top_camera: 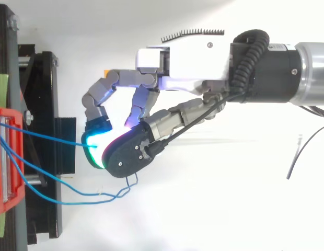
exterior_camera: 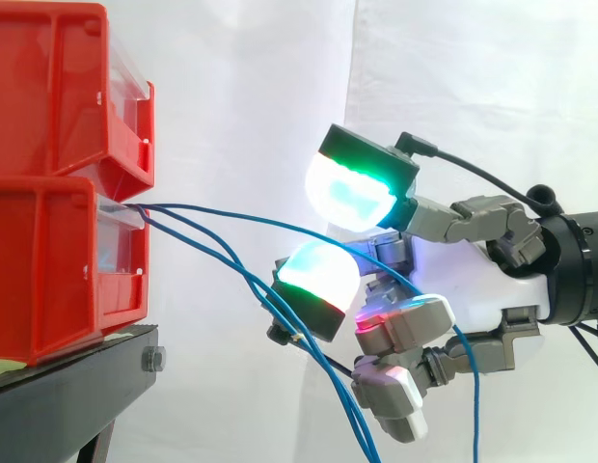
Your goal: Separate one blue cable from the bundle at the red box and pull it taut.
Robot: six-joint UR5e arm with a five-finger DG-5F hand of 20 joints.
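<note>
Pinching, apparently, one blue cable (top_camera: 47, 136): robot hand (top_camera: 188, 63).

I find no letters, numbers or signs that I can read from my station; the clear strip (exterior_camera: 119, 218) on the front of the red bins (exterior_camera: 58, 251) shows me nothing legible; the robot hand (exterior_camera: 502, 280) and the blue cable (top_camera: 42, 134) pinched between its pads look plain also.
</note>
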